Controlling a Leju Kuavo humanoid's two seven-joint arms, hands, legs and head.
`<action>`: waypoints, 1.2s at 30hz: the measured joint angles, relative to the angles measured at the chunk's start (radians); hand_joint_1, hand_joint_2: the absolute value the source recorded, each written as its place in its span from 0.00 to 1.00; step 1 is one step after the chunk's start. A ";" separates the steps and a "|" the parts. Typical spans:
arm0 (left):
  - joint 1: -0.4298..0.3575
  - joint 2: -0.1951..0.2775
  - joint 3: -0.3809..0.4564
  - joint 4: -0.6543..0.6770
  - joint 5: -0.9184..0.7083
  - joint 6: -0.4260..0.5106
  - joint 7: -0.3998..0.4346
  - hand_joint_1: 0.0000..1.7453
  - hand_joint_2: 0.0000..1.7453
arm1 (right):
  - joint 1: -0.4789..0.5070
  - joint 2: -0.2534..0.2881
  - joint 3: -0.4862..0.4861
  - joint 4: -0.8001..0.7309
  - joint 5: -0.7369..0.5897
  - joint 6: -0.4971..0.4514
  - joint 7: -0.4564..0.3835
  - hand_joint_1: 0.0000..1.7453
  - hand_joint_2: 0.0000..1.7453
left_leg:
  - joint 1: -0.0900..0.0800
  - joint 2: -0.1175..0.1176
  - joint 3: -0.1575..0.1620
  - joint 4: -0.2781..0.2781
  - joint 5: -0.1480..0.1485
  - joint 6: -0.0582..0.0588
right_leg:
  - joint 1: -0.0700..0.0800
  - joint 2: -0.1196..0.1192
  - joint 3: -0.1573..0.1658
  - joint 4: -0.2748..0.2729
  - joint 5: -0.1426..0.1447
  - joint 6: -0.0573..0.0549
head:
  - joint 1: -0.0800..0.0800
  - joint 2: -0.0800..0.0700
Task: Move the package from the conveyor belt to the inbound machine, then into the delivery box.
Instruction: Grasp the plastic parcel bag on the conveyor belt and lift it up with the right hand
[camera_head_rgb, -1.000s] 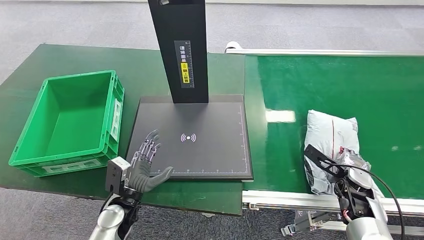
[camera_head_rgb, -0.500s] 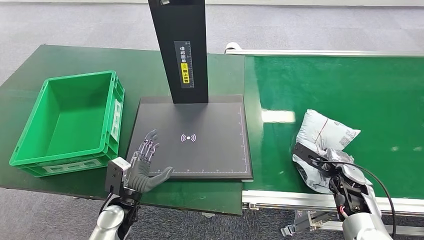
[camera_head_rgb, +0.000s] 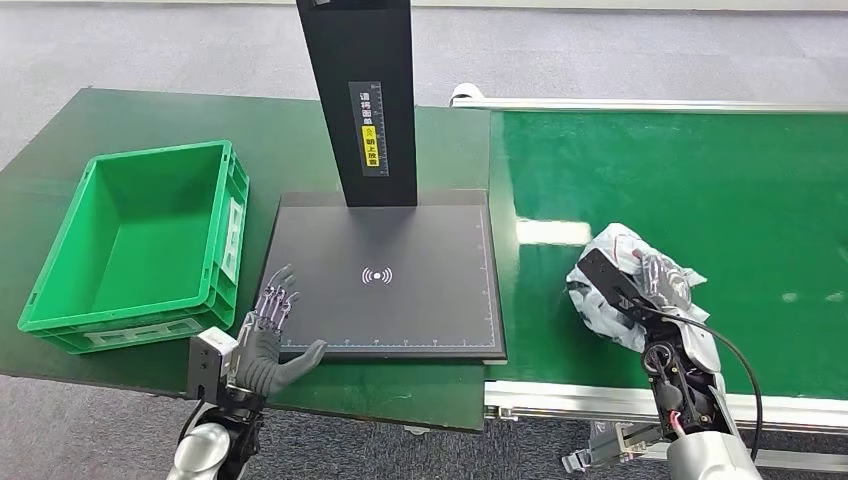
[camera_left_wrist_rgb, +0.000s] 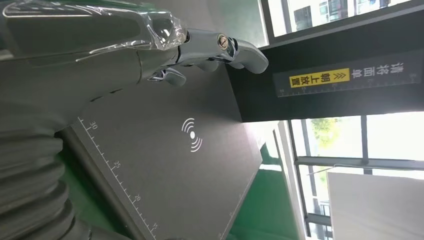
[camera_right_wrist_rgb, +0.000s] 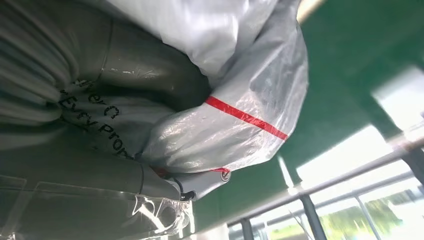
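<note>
Head view: my right hand (camera_head_rgb: 640, 300) grips the package (camera_head_rgb: 610, 262) (crumpled) at 4 o'clock; left hand (camera_head_rgb: 262, 340) spread open, holding nothing.

The tabletop (camera_head_rgb: 120, 380) is dark green, with rounded corners at the far left. Around it lies a grey carpet floor (camera_head_rgb: 620, 50), which reaches from the far side to the near edge. In the left wrist view, big windows (camera_left_wrist_rgb: 345, 140) with dark frames stand behind, bright with daylight, and some green trees show through the glass. In the right wrist view, a metal railing (camera_right_wrist_rgb: 350, 170) and more bright window panes (camera_right_wrist_rgb: 380, 210) are seen.
</note>
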 joint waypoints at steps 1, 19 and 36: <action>0.001 0.001 0.000 -0.003 0.001 -0.001 -0.003 0.00 1.00 | 0.005 0.008 -0.002 -0.026 -0.020 -0.016 -0.013 1.00 1.00 | 0.000 0.000 0.000 0.000 0.000 0.000 | 0.000 0.000 0.000 0.000 0.000 0.000 | 0.000 0.000; 0.000 0.008 0.002 -0.009 0.016 0.011 -0.044 0.00 1.00 | 0.091 0.075 -0.017 -0.249 -0.258 -0.207 -0.265 1.00 1.00 | 0.000 0.000 -0.002 0.000 0.000 0.000 | 0.000 0.000 -0.002 0.000 0.000 0.000 | 0.000 0.000; -0.079 -0.009 -0.004 0.017 0.055 0.065 -0.083 0.00 1.00 | 0.050 0.183 0.270 -0.287 -0.280 -0.274 -0.397 1.00 1.00 | 0.000 0.000 -0.003 0.000 0.001 0.000 | 0.000 -0.001 -0.002 0.000 0.000 0.000 | 0.000 0.000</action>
